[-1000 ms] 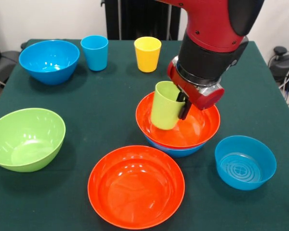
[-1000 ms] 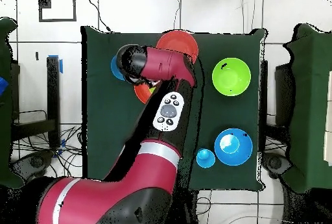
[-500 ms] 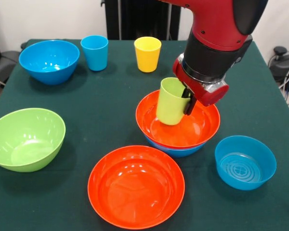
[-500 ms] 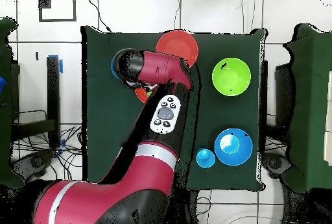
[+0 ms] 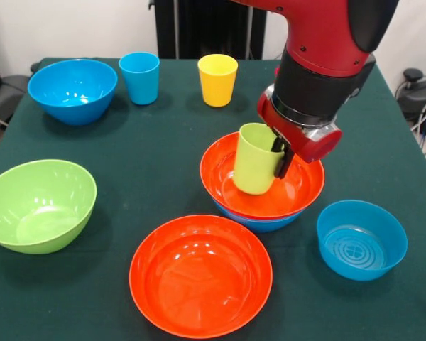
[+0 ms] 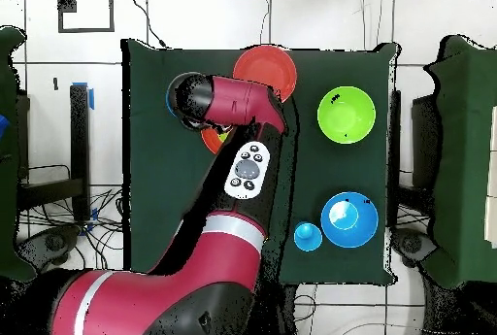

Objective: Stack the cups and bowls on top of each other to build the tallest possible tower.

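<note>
My gripper (image 5: pixel 280 156) is shut on the rim of the lime green cup (image 5: pixel 256 160), with one finger inside and one outside. The cup hangs slightly tilted, its base low inside the orange bowl (image 5: pixel 299 188). That bowl is nested in a blue bowl (image 5: pixel 259 222), and together they form the tower. I cannot tell whether the cup touches the bowl's floor. In the overhead view the arm covers the cup, and only a sliver of the orange bowl (image 6: pixel 212 141) shows.
A second orange bowl (image 5: pixel 201 274) sits at the front and a lime green bowl (image 5: pixel 39 204) at the left. A small blue bowl (image 5: pixel 361 239) is at the right. A deep blue bowl (image 5: pixel 72 89), a blue cup (image 5: pixel 139 77) and a yellow cup (image 5: pixel 217 79) stand along the back.
The gripper carried the green cup a little to the right over the stacked bowls, straightened it, then lowered it slightly into the orange bowl.
</note>
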You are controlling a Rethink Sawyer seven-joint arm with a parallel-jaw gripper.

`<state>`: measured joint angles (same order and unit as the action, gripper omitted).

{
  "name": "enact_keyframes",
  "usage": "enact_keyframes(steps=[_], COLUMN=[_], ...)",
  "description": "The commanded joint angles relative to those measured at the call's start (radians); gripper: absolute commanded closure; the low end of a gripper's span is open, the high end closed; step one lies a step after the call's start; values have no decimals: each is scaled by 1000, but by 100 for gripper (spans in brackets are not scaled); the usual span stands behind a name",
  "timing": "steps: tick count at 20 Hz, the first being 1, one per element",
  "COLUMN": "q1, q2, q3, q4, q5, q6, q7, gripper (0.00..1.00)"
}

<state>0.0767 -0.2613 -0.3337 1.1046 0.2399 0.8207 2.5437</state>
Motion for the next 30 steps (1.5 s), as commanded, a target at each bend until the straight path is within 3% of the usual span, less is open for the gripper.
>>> enact_keyframes(steps=[1, 13, 19, 30], q1=[-15, -37, -7, 22], q2=[5, -31, 24, 32], q3=[173, 250, 185, 131], q4=[79, 163, 87, 50], q5=[14, 47, 38, 2], q6=[-60, -65, 94, 149], q7=[2, 10, 105, 103], gripper=[100, 100, 100, 100])
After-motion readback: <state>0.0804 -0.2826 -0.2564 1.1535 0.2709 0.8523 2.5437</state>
